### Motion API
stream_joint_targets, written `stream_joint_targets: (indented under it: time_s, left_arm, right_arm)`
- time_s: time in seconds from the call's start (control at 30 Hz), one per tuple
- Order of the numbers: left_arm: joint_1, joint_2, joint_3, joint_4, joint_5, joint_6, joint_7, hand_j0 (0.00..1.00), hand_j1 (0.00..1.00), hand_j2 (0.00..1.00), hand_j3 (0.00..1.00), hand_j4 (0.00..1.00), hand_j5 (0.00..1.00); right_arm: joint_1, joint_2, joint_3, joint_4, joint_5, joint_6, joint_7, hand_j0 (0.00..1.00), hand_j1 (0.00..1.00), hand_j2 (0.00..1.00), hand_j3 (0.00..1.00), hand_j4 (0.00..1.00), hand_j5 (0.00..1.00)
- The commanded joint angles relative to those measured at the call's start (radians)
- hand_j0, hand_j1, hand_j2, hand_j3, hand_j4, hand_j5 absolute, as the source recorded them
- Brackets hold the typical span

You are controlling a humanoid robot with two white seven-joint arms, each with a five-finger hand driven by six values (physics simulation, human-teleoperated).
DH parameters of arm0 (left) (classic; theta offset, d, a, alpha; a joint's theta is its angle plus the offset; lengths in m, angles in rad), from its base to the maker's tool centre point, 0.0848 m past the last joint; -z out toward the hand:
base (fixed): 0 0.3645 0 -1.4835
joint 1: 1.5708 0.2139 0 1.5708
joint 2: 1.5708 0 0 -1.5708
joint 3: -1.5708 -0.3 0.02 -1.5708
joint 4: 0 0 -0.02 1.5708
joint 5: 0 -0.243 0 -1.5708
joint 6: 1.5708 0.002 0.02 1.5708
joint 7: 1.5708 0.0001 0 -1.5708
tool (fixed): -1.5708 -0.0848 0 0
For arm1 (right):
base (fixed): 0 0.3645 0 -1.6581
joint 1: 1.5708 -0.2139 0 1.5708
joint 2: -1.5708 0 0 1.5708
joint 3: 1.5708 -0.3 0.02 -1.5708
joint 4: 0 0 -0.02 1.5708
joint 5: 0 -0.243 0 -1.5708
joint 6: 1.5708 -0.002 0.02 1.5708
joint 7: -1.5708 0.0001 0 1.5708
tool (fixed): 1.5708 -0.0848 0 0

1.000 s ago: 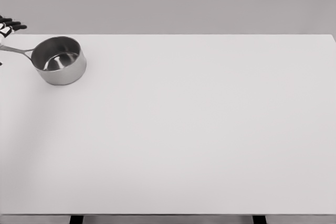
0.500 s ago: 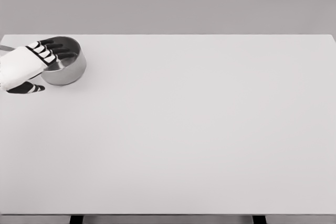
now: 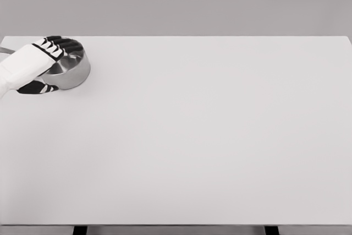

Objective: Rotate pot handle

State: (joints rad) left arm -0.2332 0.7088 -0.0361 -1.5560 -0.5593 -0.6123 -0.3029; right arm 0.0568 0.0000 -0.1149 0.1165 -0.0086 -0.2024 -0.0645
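Fingers of left hand [image 3: 30, 64] drape over pot [image 3: 74, 71] rim, seemingly gripping.

Left hand [image 3: 34, 65] — smooth white shell, black fingers [image 3: 65, 43] with white segment bands, black thumb.

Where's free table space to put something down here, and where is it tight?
Nearly all of the white table is bare: everything right of the pot out to the right edge, and the whole near half in front of it. The only crowded spot is the far left corner, where the left hand reaches over the pot's rim with fingers close together. The right arm is out of view.
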Motion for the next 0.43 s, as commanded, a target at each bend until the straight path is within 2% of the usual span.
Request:
stream_joint_targets:
  time_s: [0.0, 0.2, 0.33, 0.4]
  left_arm:
    - [0.000, -0.006, 0.001, -0.001, 0.007, 0.001, -0.012, 1.00, 1.00, 1.00, 1.00, 1.00, 1.00]
    - [0.017, 0.037, 0.005, -0.004, -0.005, 0.001, -0.016, 1.00, 1.00, 1.00, 1.00, 1.00, 1.00]
    - [0.028, 0.015, 0.070, 0.014, -0.001, 0.001, -0.018, 1.00, 1.00, 1.00, 1.00, 1.00, 1.00]
    - [0.031, 0.015, 0.068, 0.014, 0.001, 0.001, -0.019, 1.00, 1.00, 1.00, 1.00, 1.00, 1.00]
  right_arm:
    - [-0.002, 0.000, 0.000, 0.000, -0.001, 0.000, 0.000, 1.00, 1.00, 1.00, 1.00, 1.00, 1.00]
    - [0.000, 0.000, 0.000, 0.000, -0.001, 0.000, 0.000, 1.00, 1.00, 1.00, 1.00, 1.00, 1.00]
    - [0.000, 0.000, 0.000, 0.000, -0.001, 0.000, 0.000, 1.00, 1.00, 1.00, 1.00, 1.00, 1.00]
    - [-0.002, 0.000, 0.000, 0.000, 0.001, 0.000, 0.000, 1.00, 1.00, 1.00, 1.00, 1.00, 1.00]
